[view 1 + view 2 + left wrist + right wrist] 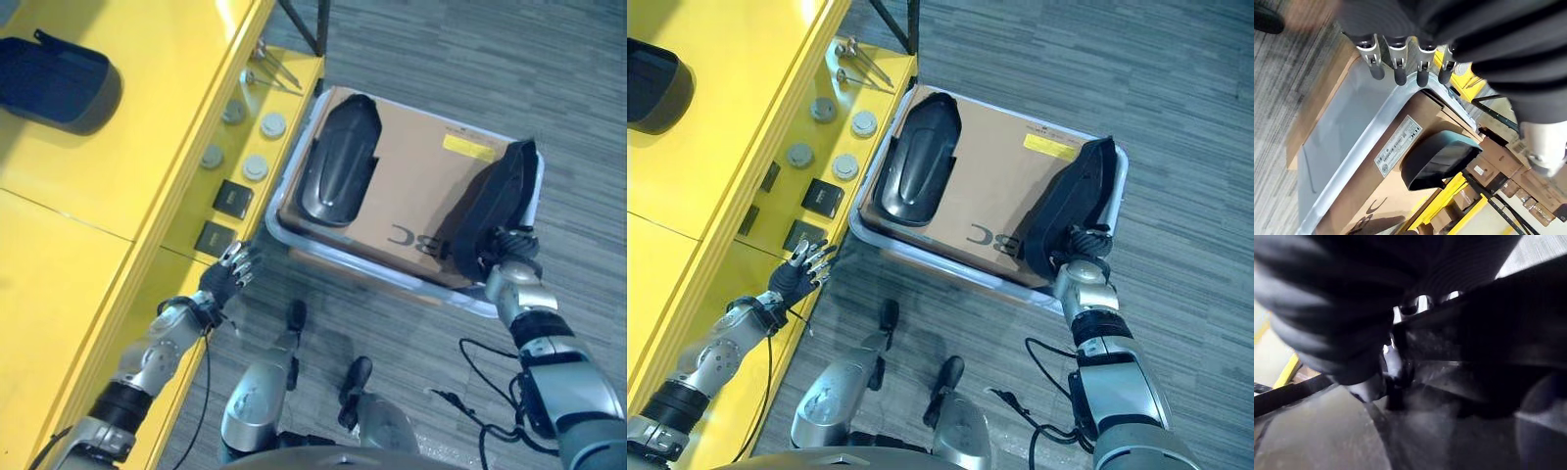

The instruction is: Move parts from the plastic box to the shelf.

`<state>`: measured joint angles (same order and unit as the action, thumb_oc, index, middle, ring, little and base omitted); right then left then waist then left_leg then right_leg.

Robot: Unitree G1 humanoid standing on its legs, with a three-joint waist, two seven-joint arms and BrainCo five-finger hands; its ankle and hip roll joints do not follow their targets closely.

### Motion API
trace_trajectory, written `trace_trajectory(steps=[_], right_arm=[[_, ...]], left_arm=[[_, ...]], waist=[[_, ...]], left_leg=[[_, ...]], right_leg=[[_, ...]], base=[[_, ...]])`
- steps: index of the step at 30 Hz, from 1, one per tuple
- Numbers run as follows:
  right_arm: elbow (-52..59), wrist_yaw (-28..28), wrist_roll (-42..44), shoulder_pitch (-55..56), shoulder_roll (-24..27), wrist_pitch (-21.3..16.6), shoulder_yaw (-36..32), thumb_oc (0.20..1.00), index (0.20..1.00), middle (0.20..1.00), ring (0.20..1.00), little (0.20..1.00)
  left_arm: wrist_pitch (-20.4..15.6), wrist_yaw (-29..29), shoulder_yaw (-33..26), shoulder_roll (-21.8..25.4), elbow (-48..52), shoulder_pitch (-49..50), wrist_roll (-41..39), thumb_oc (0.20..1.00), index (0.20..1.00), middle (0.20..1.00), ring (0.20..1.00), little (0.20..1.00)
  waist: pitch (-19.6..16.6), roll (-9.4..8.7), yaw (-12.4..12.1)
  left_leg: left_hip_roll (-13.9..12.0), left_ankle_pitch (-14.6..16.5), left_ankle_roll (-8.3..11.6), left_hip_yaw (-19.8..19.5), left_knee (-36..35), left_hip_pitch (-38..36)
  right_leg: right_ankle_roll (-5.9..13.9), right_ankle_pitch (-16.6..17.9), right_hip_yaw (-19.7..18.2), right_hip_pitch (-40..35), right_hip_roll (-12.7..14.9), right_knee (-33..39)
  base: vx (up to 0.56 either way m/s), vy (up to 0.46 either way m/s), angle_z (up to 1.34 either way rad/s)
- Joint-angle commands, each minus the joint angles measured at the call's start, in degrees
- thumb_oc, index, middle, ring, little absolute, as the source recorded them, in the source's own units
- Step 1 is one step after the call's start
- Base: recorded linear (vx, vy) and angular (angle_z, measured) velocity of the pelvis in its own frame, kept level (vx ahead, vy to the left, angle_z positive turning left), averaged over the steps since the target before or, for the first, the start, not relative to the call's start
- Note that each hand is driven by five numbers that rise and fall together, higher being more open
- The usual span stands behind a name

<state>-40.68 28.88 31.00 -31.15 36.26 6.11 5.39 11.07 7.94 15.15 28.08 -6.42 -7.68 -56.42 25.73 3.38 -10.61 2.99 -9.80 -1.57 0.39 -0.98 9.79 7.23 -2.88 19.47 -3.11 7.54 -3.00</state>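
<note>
Grey striped carpet across the right of the frame, yellow shelf [108, 176] down the left side. Plastic box [294, 162] at centre, clear-walled, holding a cardboard box [411, 196] carrying two black moulded parts. Left part [338, 162] lying free at upper centre, well apart from either hand. Right part [495, 206] at the box's right edge, with the right hand [509, 257] at its lower end, touching it; fingers curled round it. Left hand [230, 269] hanging at lower left, just beside the shelf's front edge, near the box corner, fingers straight and slightly apart, holding nothing. On the shelf's lower ledge: four grey discs [257, 147], four small black squares [233, 199], metal bolts [269, 69] at the top; one more black part [54, 83] already on the upper level, upper left. Step in hand, judging by the pose: taking hold of the right part. Next move likely calls for a firm hold on the smooth curved shell, a lift clear of the box rim, then a carry leftward across the box to the shelf.
</note>
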Motion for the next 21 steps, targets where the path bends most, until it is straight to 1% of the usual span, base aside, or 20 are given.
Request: trace_trajectory(steps=[1,2,5,6,8,9,10,11,13,14,17,18,19,21], right_arm=[[7.2,1.4,-5.0,-1.5,3.5,-6.3,1.1,0.2,0.2,0.2,0.2,0.2],[8.1,1.5,-5.3,-1.2,3.6,-6.5,1.0,0.2,0.2,0.2,0.2,0.2],[14.4,0.4,-9.9,1.3,2.9,-4.2,0.3,0.2,0.2,0.2,0.2,0.2],[16.1,-1.2,-12.7,1.9,2.9,-3.3,0.8,0.2,0.2,0.2,0.2,0.2],[20.2,-4.8,-16.3,2.4,2.1,0.8,3.4,0.2,0.2,0.2,0.2,0.2],[21.4,-7.7,-18.7,2.8,1.7,2.6,5.0,0.2,0.2,0.2,0.2,0.2],[21.6,-8.3,-19.4,2.8,1.6,2.9,5.4,0.2,0.2,0.2,0.2,0.2],[21.9,-12.2,-23.0,1.2,0.6,5.6,9.2,0.2,0.2,0.2,0.2,0.2],[21.9,-12.7,-23.5,0.9,0.4,6.0,9.9,0.2,0.2,0.2,0.2,0.2],[21.5,-13.7,-24.5,0.3,-0.1,6.4,11.2,0.2,0.2,0.2,0.2,0.2],[19.8,-15.2,-25.6,-1.7,-1.6,6.6,14.2,0.2,0.2,0.2,0.2,0.2],[18.1,-16.4,-25.1,-3.8,-2.9,6.7,16.5,0.2,0.2,0.2,0.2,0.2],[17.1,-17.1,-25.3,-4.9,-3.9,6.7,17.6,0.2,0.2,0.2,0.2,0.2],[15.9,-17.9,-25.4,-6.1,-5.0,6.4,19.2,0.2,0.2,0.2,0.2,0.2]], left_arm=[[-1.8,2.1,-1.4,-1.6,4.1,1.3,-2.9,1.0,1.0,1.0,1.0,1.0],[-1.8,2.3,-1.5,-1.6,4.3,1.5,-2.7,1.0,1.0,1.0,1.0,1.0],[-0.8,2.9,-2.3,-2.2,5.3,2.2,-1.3,1.0,1.0,1.0,1.0,1.0],[-0.7,2.8,-2.3,-2.4,5.2,2.0,-0.4,1.0,1.0,1.0,1.0,1.0],[0.2,1.1,-2.1,-3.0,4.9,0.8,2.2,1.0,1.0,1.0,1.0,1.0],[0.4,-0.3,-2.0,-3.4,4.3,-0.3,2.9,1.0,1.0,1.0,1.0,1.0],[0.6,-0.7,-2.0,-3.5,4.2,-0.6,3.0,1.0,1.0,1.0,1.0,1.0],[0.7,-3.1,-1.2,-4.1,2.4,-4.9,6.6,1.0,1.0,1.0,1.0,1.0],[0.6,-3.4,-1.0,-4.2,2.1,-5.9,7.3,1.0,1.0,1.0,1.0,1.0],[0.6,-4.3,-0.5,-4.3,1.5,-7.9,7.9,1.0,1.0,1.0,1.0,1.0],[3.3,-7.3,1.4,-5.7,-0.8,-13.1,5.9,1.0,1.0,1.0,1.0,1.0],[4.3,-9.2,3.3,-7.4,-4.4,-17.5,3.7,1.0,1.0,1.0,1.0,1.0],[5.2,-10.1,4.2,-8.7,-6.4,-19.5,2.3,1.0,1.0,1.0,1.0,1.0],[5.5,-11.6,5.6,-10.3,-9.4,-22.0,1.3,1.0,1.0,1.0,1.0,1.0]], waist=[[-4.9,-1.11,-0.3],[-5.4,-1.22,-0.2],[-9.0,-1.79,0.2],[-10.2,-2.07,0.4],[-13.0,-2.73,0.8],[-14.4,-2.99,1.2],[-14.6,-3.04,1.3],[-16.5,-3.44,2.0],[-16.7,-3.46,2.2],[-17.2,-3.52,2.5],[-18.2,-3.66,3.3],[-18.9,-3.82,4.2],[-19.2,-3.88,4.7],[-19.6,-4.02,5.4]], left_leg=[[-1.5,8.0,0.98,1.0,5.8,-1.3],[-1.5,7.8,0.96,1.0,5.6,-1.3],[-1.9,8.1,1.04,1.5,3.8,-4.5],[-2.1,8.1,1.03,1.7,3.3,-5.6],[-2.4,8.1,1.17,2.3,1.9,-7.8],[-2.6,8.1,1.27,2.7,1.2,-9.0],[-2.7,8.1,1.3,2.8,1.1,-9.3],[-3.0,8.2,1.55,3.4,0.6,-10.9],[-3.1,8.2,1.59,3.5,0.5,-11.2],[-3.1,8.2,1.65,3.8,0.3,-11.7],[-3.3,8.2,1.88,4.2,-0.2,-12.6],[-3.4,8.3,2.01,4.6,-0.2,-13.2],[-3.4,8.4,2.1,4.9,-0.4,-13.5],[-3.4,8.4,2.15,5.3,-0.5,-13.8]], right_leg=[[2.06,9.8,-1.1,6.2,3.7,2.5],[2.05,9.9,-1.1,6.2,3.7,2.6],[2.1,9.7,-1.0,3.9,3.4,3.3],[2.13,9.7,-1.0,3.2,3.3,3.5],[2.2,9.6,-1.2,1.4,3.0,4.3],[2.27,9.6,-1.3,0.6,2.9,4.8],[2.29,9.6,-1.4,0.4,2.9,4.9],[2.38,9.5,-2.0,-0.8,2.7,5.5],[2.41,9.5,-2.1,-1.0,2.6,5.6],[2.48,9.5,-2.3,-1.3,2.6,5.8],[2.61,9.6,-2.8,-1.8,2.3,6.2],[2.66,9.7,-3.3,-2.0,2.2,6.2],[2.68,9.7,-3.5,-2.1,2.1,6.3],[2.72,9.9,-4.0,-2.2,1.9,6.5]], base=[[0.03,0.034,-0.05],[0.06,0.035,-0.03],[0.09,0.018,-0.04],[0.11,-0.022,-0.12],[0.13,-0.036,-0.11],[0.1,-0.025,-0.08],[0.12,-0.041,-0.16],[0.07,-0.033,-0.21],[0.04,-0.02,-0.15],[0.02,-0.012,-0.1],[0.03,-0.016,-0.07],[0.04,-0.018,-0.08],[0.04,-0.02,-0.09],[0.02,-0.012,-0.08]])
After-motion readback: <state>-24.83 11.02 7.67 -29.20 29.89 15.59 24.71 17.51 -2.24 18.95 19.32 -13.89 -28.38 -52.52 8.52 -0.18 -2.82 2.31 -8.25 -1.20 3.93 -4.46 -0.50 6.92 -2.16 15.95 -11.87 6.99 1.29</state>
